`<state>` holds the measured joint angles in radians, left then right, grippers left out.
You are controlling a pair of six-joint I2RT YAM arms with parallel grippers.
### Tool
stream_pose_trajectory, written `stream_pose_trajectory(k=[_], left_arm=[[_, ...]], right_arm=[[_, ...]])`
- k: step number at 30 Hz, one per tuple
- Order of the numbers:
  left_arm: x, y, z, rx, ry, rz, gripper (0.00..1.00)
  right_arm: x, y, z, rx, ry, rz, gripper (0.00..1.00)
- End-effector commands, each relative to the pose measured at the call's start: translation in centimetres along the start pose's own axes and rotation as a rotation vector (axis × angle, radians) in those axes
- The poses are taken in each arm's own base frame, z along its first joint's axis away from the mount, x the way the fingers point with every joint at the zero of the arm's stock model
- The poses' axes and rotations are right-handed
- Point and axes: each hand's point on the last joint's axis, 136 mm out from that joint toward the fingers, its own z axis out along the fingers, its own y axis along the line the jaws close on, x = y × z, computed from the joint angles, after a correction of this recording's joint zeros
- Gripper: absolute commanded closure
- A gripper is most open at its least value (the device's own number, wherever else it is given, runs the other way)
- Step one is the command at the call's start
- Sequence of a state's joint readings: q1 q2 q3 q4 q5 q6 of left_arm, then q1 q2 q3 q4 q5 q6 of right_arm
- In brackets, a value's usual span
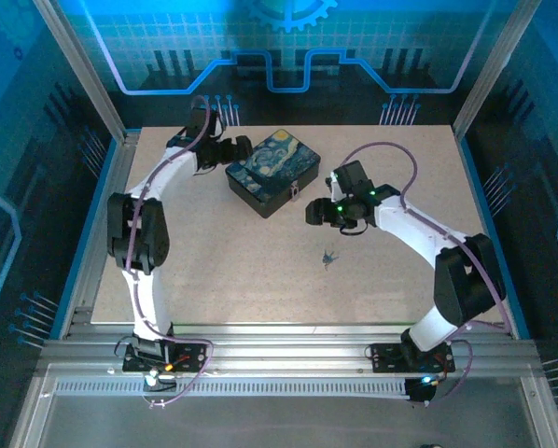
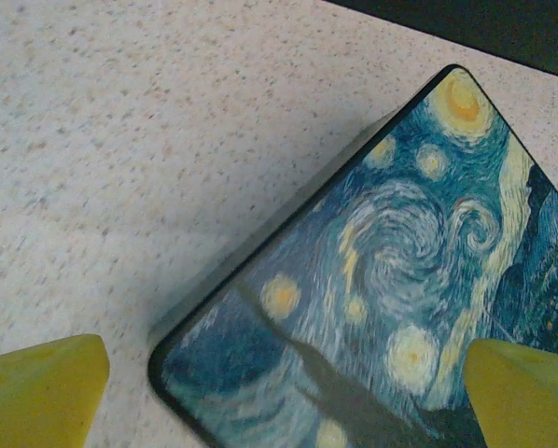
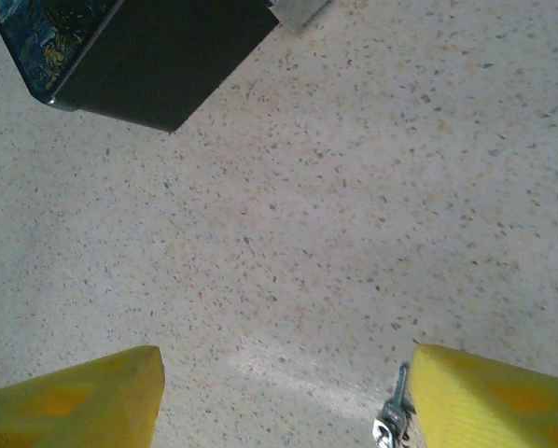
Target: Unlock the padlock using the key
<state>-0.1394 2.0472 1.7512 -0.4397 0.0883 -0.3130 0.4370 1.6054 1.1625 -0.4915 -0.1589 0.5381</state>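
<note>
Right gripper (image 3: 286, 373) spread, key (image 3: 391, 425) beside one finger: centre before closing. Left gripper (image 2: 284, 350) spread over box (image 2: 400, 261) corner.

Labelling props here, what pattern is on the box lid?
A swirling blue-and-yellow night-sky painting covers the box lid, clearest in the left wrist view.

Blue-tinted overhead view; wrist views bright, softly blurred.
</note>
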Motion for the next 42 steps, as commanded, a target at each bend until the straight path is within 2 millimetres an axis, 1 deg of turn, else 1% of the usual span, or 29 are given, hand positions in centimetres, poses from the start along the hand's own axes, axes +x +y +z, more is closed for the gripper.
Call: stream_pose_trajectory(k=[1,3,5,7,10,14,17,22,25,30,37,40,42], left_arm=[[-0.9,-1.0,1.5,0.055,0.004,0.065,0.01],[-1.0,-0.8,2.3,0.048,0.015,0.073,0.01],[-0.7,-0.5,2.8,0.025,0.040,0.076,0.01],[0.1,-0.1,3.0,-0.004,0.074,0.085,0.01],[1.8,0.6,3.2,-0.063,0.123,0.128,0.01],[3.9,1.6,3.0,-0.123,0.175,0.157,0.01],[5.0,1.8,2.4,-0.131,0.190,0.166,0.01],[7.1,2.8,1.6,-0.185,0.223,0.191,0.01],[8.5,3.7,0.7,-0.214,0.245,0.178,0.02],[10.9,5.2,-1.4,-0.262,0.267,0.153,0.02],[15.6,7.0,-4.6,-0.302,0.321,0.078,0.02],[17.3,7.6,-5.7,-0.310,0.343,0.061,0.02],[17.6,7.5,-6.6,-0.309,0.341,0.053,0.01]], right_arm=[[-0.5,1.6,0.7,-0.052,0.014,0.003,0.29],[-0.4,1.9,1.1,-0.050,0.025,-0.003,0.29],[-0.2,2.0,1.4,-0.048,0.032,-0.005,0.29],[0.0,2.1,1.6,-0.043,0.036,-0.005,0.29],[0.2,2.2,1.8,-0.040,0.043,-0.001,0.29],[0.3,2.6,1.7,-0.041,0.045,-0.003,0.30],[0.3,2.8,1.5,-0.040,0.045,-0.008,0.30],[0.6,3.2,0.9,-0.041,0.043,-0.020,0.31],[0.9,3.1,0.5,-0.036,0.039,-0.023,0.31],[1.4,2.7,-0.1,-0.020,0.033,-0.021,0.31],[1.2,1.7,-0.1,0.020,0.025,0.022,0.33],[0.9,2.0,0.3,0.012,0.024,0.020,0.33],[0.6,2.5,0.5,-0.005,0.025,0.003,0.33]])
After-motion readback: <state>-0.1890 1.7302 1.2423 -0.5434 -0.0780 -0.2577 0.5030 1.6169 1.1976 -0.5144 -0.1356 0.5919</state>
